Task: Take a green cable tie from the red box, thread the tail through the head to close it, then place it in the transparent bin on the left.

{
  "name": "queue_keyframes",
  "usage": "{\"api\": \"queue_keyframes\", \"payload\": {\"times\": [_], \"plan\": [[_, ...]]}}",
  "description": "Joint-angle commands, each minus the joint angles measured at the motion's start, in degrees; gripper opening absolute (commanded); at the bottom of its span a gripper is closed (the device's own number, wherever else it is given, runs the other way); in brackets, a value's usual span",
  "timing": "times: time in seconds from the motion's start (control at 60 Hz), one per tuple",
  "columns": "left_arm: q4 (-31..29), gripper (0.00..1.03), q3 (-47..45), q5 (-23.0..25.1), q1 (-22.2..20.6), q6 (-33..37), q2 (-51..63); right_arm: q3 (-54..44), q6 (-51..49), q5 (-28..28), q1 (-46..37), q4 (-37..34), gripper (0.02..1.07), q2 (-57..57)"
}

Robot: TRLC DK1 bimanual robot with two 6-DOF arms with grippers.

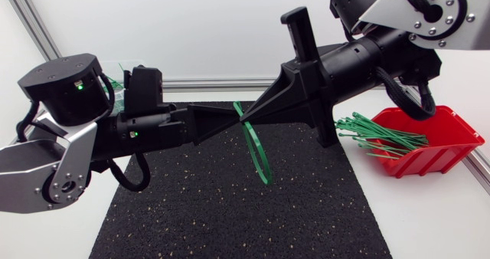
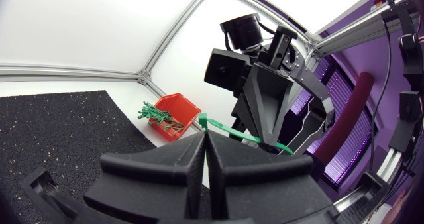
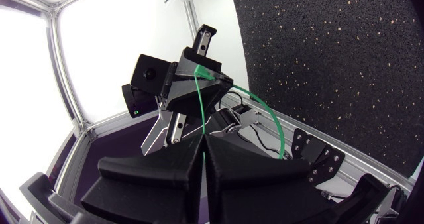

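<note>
Over the mat (image 1: 230,213), left gripper (image 1: 230,120) and right gripper (image 1: 249,115) pinch the cable tie (image 1: 261,156), loop apparently downward.

1. We take this for a robotics lab bench: a white table (image 1: 429,221) fenced by white panels in an aluminium frame (image 1: 207,83).
2. Our left arm (image 1: 153,129) and right arm (image 1: 367,52) meet over a black speckled mat (image 1: 230,205), with a green cable tie (image 1: 260,155) held between them.
3. A red box (image 1: 444,155) of loose ties stands beside the mat, like a workshop parts bin.

The white table (image 1: 429,213) bears a black speckled mat (image 1: 230,213) and red box (image 1: 440,150).
</note>
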Motion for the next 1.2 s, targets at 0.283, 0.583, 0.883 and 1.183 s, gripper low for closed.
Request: {"api": "queue_keyframes", "payload": {"times": [0.283, 0.583, 0.883, 1.183], "plan": [[1.0, 0.03, -1.3, -0.6, 0.0, 0.1, -1.5, -1.2, 1.5, 0.0, -1.0, 0.2, 0.08, -0.1], [1.0, 0.03, -1.2, -0.9, 0.3, 0.2, -1.8, -1.5, 1.6, -0.1, -0.7, 0.2, 0.08, -0.6], [1.0, 0.03, -1.0, -1.0, 0.5, 0.2, -1.3, -1.6, 1.7, 0.0, -0.6, 0.2, 0.08, -1.0], [0.9, 0.03, -0.9, -1.0, 0.4, 0.2, -0.9, -2.0, 1.7, 0.0, -0.4, 0.6, 0.08, -1.2]]}}
